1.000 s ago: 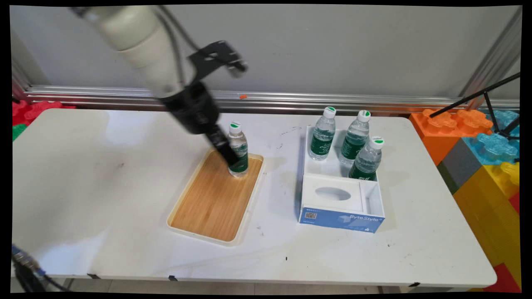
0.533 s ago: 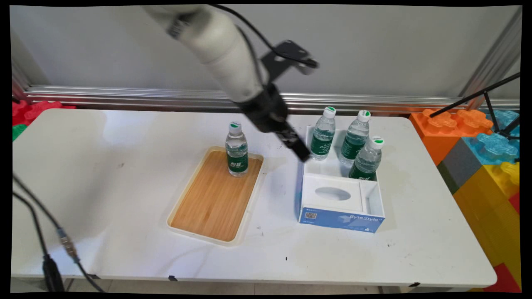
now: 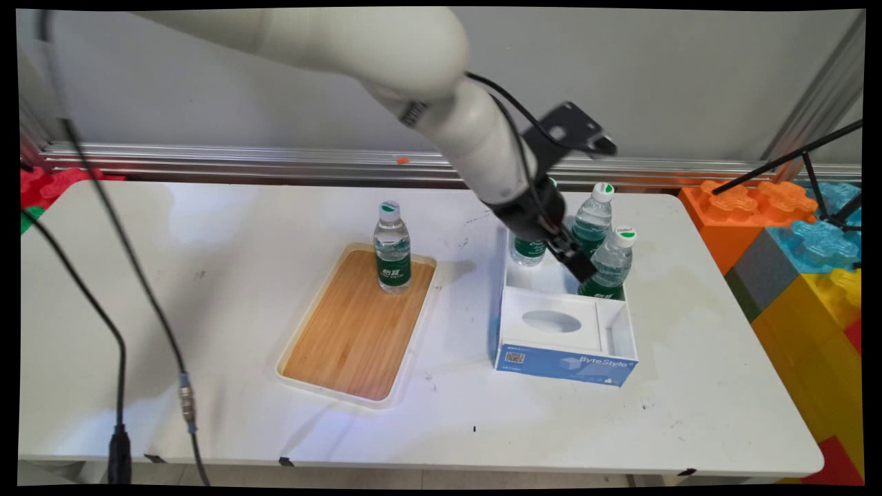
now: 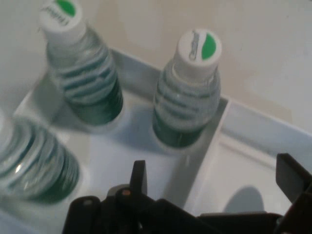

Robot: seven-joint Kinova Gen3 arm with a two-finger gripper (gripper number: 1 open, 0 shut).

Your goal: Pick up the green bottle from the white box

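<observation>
From the main view I have the gripper (image 3: 581,267) above the far half of the white and blue box (image 3: 565,358), which sits on the right part of the white table (image 3: 207,344). Its tip is just beside the near bottle (image 3: 609,265), the one on the box's right side, but clear of it. A second bottle (image 3: 590,220) stands farther back behind that one, and a third bottle (image 3: 529,249) is at the box's far left corner, mostly hidden by the wrist, so only its lower green label shows. Left of the box lies a wooden tray (image 3: 355,331) with a cream rim, and a lone bottle (image 3: 392,246) stands upright at its far end, well apart from the gripper. Coloured blocks (image 3: 792,234) are stacked off the table's right edge.

In the hand view I see the two fingers (image 4: 138,178) spread apart, with nothing between them. Straight ahead a bottle (image 4: 188,92) with a white and green cap stands upright against the box's inner partition wall. Another stands to its left and farther along, and a third shows only as a blurred side at the left edge
</observation>
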